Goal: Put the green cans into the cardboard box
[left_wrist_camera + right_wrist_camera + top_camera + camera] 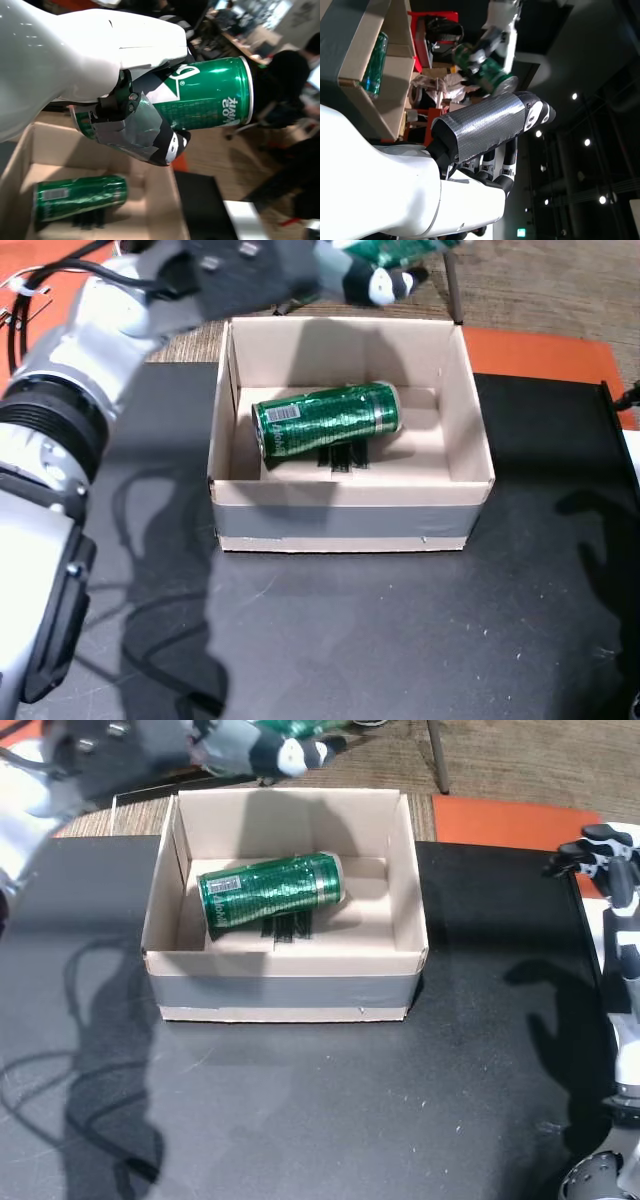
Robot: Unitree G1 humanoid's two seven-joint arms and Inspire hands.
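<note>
The left hand (135, 125) is raised over the middle of the box's back wall, its fingers (167, 145) wrapped round a green can (210, 100) held on its side — the can's white lettering shows in the left wrist view but is turned and I cannot read it. In both head views only an end of this can (395, 250) shows at the top edge, past the box's back wall. Below it, a second can (325, 420) lies on its side on the box floor, toward the back, its barcode label near the left end and its silver top pointing right; the rest of its print is too small to read. The open cardboard box sits on the black worktop (350, 640). Well to the right, the right hand (605, 855) hangs beside the worktop's edge, holding nothing — in the right wrist view its fingers (510, 157) are loosely extended and its taped thumb (485, 127) stands apart from them.
</note>
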